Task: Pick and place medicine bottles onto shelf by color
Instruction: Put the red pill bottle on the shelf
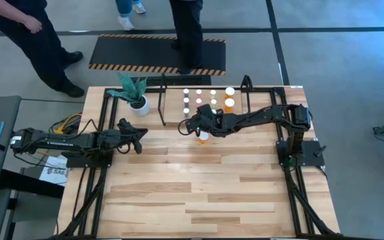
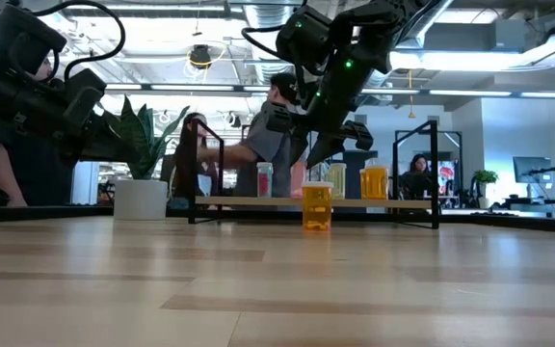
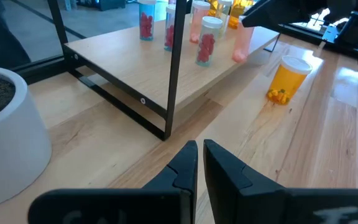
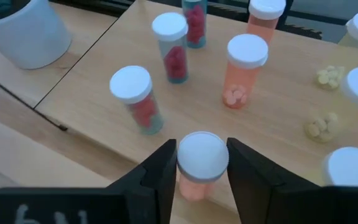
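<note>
Shelf (image 1: 245,90): low black-tube frame with a wooden deck, far centre of the table, just right of the white plant pot (image 1: 139,104). Deck already carries small white-capped bottles — red-filled clear ones (image 4: 135,99) toward the left end, pinkish ones (image 4: 244,68) in the middle, pale ones holding whitish tablets toward the right, two larger orange ones (image 1: 229,100) at the far right.

Right arm reaches in from the right; the right gripper (image 4: 202,163) hangs over the near edge of the shelf deck, fingers pinched on a pinkish bottle (image 4: 199,165), pads (image 4: 163,165) bearing on opposite sides just under its white cap. Bottle appears upright in the grip.

Left gripper (image 3: 199,163): parked at the left side of the table, near the plant pot, fingers pressed together, holding nothing.

Orange bottle (image 2: 317,204): stands alone on the bare table just in front of the shelf, below the right arm, not yet shelved.

Handling judgement — the bottles look like thin rigid plastic, very light, a few loose tablets inside. Smooth round walls, so likely slippery; narrow bases, easily toppled by a brush from a finger. Best hold: across the body right below the cap, where the cap lip stops a slide. Neighbours stand close, so room for the fingers to spread on release is tight.
</note>
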Available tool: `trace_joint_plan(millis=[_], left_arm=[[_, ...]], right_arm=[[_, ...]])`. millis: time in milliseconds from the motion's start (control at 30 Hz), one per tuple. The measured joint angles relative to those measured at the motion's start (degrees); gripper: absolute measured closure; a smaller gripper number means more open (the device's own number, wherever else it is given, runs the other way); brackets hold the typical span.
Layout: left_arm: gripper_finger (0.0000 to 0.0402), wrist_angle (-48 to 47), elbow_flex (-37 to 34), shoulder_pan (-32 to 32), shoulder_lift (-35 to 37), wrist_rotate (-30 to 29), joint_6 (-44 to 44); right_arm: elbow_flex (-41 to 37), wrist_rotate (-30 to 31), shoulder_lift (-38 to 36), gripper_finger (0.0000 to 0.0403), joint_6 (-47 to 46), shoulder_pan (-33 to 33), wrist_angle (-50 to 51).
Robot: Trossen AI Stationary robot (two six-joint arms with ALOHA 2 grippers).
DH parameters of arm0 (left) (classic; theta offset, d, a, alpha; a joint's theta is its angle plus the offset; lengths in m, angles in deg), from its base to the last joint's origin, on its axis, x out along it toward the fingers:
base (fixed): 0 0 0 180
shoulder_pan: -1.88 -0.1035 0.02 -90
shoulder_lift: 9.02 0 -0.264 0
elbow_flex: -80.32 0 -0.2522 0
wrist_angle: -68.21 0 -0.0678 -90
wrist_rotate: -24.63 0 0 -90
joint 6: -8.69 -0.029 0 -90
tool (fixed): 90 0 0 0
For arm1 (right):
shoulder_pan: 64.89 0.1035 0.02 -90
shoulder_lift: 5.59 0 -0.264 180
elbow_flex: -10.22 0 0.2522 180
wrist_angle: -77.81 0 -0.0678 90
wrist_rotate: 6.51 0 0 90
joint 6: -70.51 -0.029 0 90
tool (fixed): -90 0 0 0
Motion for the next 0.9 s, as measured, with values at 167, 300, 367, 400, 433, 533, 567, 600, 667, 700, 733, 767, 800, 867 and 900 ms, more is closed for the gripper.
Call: trace_joint_plan(millis=[167, 300, 367, 400, 433, 533, 567, 600, 667, 700, 733, 767, 800, 867, 900], left_arm=[[0.0388, 0.0, 0.0, 0.0, 0.0, 0.0, 0.0], [0.0388, 0.0, 0.0, 0.0, 0.0, 0.0, 0.0], [0.0388, 0.0, 0.0, 0.0, 0.0, 0.0, 0.0], [0.0388, 0.0, 0.0, 0.0, 0.0, 0.0, 0.0], [0.0388, 0.0, 0.0, 0.0, 0.0, 0.0, 0.0], [0.0388, 0.0, 0.0, 0.0, 0.0, 0.0, 0.0], [0.0388, 0.0, 0.0, 0.0, 0.0, 0.0, 0.0], [0.0388, 0.0, 0.0, 0.0, 0.0, 0.0, 0.0], [0.0388, 0.0, 0.0, 0.0, 0.0, 0.0, 0.0], [0.0388, 0.0, 0.0, 0.0, 0.0, 0.0, 0.0], [0.0388, 0.0, 0.0, 0.0, 0.0, 0.0, 0.0], [0.0388, 0.0, 0.0, 0.0, 0.0, 0.0, 0.0], [0.0388, 0.0, 0.0, 0.0, 0.0, 0.0, 0.0], [0.0388, 0.0, 0.0, 0.0, 0.0, 0.0, 0.0], [0.0388, 0.0, 0.0, 0.0, 0.0, 0.0, 0.0]], right_arm=[[0.0, 0.0, 0.0, 0.0257, 0.0, 0.1, 0.0], [0.0, 0.0, 0.0, 0.0259, 0.0, 0.1, 0.0], [0.0, 0.0, 0.0, 0.0259, 0.0, 0.1, 0.0], [0.0, 0.0, 0.0, 0.0259, 0.0, 0.1, 0.0], [0.0, 0.0, 0.0, 0.0259, 0.0, 0.1, 0.0], [0.0, 0.2, 0.0, 0.0259, 0.2, 0.0, 0.0], [0.0, 0.4, 0.0, 0.0259, 0.2, -0.1, 0.1], [0.0, 0.7, 0.0, 0.0259, 0.3, -0.3, 0.1], [0.0, 1.4, 0.0, 0.0259, 0.5, -0.4, 0.1], [0.0, 1.8, 0.0, 0.0259, 0.8, -0.4, 0.1], [0.0, 2.2, 0.0, 0.0259, 1.2, -0.5, 0.1], [0.0, 2.8, 0.0, 0.0259, 1.5, -0.5, 0.1], [0.0, 3.2, 0.0, 0.0259, 1.6, -0.5, 0.1], [0.0, 3.5, 0.0, 0.0259, 1.9, -0.5, 0.1], [0.0, 3.5, 0.0, 0.0259, 1.9, -0.5, 0.1]])
